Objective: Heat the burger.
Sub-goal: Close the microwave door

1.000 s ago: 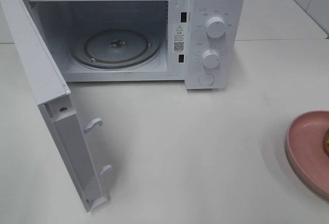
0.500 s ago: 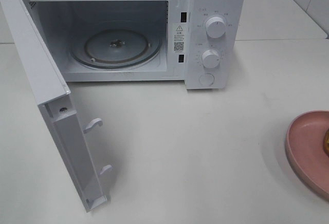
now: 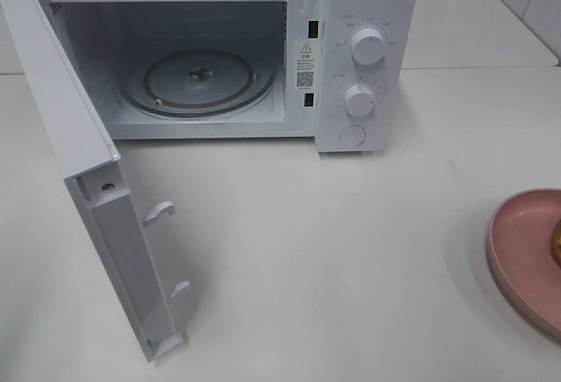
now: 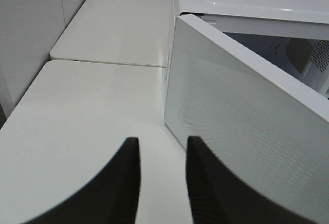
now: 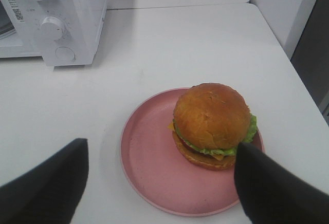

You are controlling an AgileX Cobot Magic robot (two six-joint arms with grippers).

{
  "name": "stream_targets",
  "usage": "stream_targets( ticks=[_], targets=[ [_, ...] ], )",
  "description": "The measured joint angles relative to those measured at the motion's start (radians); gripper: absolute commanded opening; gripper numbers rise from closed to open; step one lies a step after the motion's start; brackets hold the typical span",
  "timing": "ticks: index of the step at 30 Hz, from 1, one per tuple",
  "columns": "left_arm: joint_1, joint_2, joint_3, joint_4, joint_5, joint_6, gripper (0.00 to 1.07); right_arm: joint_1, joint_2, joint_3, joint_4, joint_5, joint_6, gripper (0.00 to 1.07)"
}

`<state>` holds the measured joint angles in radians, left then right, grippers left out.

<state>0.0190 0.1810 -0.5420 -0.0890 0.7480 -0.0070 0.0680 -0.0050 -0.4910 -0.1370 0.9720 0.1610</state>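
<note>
The burger (image 5: pixel 212 124), with a golden-brown bun, lettuce and cheese, sits on a round pink plate (image 5: pixel 149 167). My right gripper (image 5: pixel 160 147) is open wide and empty, above the plate, with its fingers on either side of it and apart from the burger. In the high view only the plate's edge (image 3: pixel 517 251) and a sliver of the burger (image 3: pixel 557 240) show at the right border. The white microwave (image 3: pixel 364 58) stands at the back with its door (image 3: pixel 83 189) swung open to the left and its glass turntable (image 3: pixel 197 80) bare. My left gripper (image 4: pixel 162 139) is open and empty beside the door's outer face (image 4: pixel 241 131).
The microwave's two knobs (image 3: pixel 367 45) and round button (image 3: pixel 351 135) face the front. The white table (image 3: pixel 333 251) spreads between microwave and plate. A second table (image 4: pixel 118 29) and a wall lie beyond the left gripper. The table's right edge (image 5: pixel 303 80) is near the plate.
</note>
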Motion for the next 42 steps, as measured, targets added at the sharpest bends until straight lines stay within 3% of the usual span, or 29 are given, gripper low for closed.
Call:
stream_targets(
  ticks=[1,5,7,13,15,23,28,42],
  targets=[
    [0.0,0.032,0.0,0.0,-0.029,0.0,0.0,0.0,0.0,0.0,0.0,0.0,0.0,0.76],
    [0.0,0.07,0.004,0.0,-0.091,0.007,0.0,0.0,0.0,0.0,0.0,0.0,0.0,0.76],
    [0.0,0.11,0.045,0.0,-0.212,0.007,0.0,0.0,0.0,0.0,0.0,0.0,0.0,0.76],
    [0.0,0.151,0.103,0.0,-0.353,0.007,0.0,0.0,0.0,0.0,0.0,0.0,0.0,0.76],
    [0.0,0.212,0.16,0.001,-0.513,0.007,0.0,0.0,0.0,0.0,0.0,0.0,0.0,0.76],
    [0.0,0.337,0.234,0.001,-0.748,0.007,0.0,0.0,0.0,0.0,0.0,0.0,0.0,0.76],
    [0.0,0.5,0.311,0.048,-1.08,0.007,0.0,0.0,0.0,0.0,0.0,0.0,0.0,0.76],
    [0.0,0.836,0.333,0.108,-1.354,0.001,0.0,0.0,0.0,0.0,0.0,0.0,0.0,0.76]
  ],
)
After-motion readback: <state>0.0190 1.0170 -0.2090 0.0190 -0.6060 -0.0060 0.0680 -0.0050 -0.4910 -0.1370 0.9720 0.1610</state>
